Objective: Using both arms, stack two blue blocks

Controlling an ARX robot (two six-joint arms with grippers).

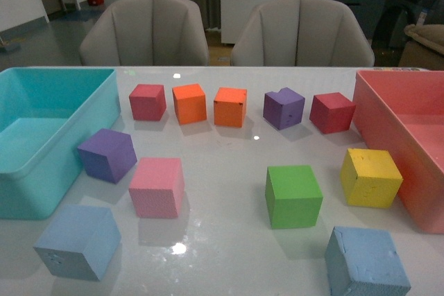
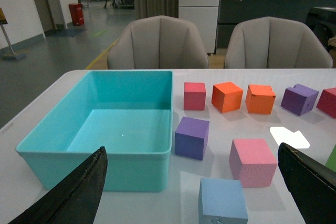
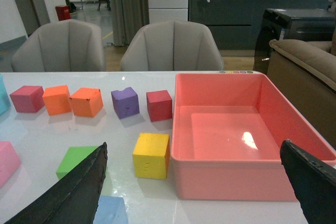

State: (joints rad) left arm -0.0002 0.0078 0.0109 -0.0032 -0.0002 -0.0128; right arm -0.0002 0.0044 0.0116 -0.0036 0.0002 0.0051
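Two pale blue blocks lie at the near edge of the white table. One blue block is at the front left, the other blue block at the front right. Neither arm shows in the front view. In the left wrist view my left gripper is open, with the left blue block between its fingers and below them. In the right wrist view my right gripper is open. A corner of the right blue block lies beside one of its fingers.
A turquoise bin stands at the left, a pink bin at the right. Purple, pink, green and yellow cubes lie mid-table. Red, orange and purple cubes form a back row. Two grey chairs stand behind.
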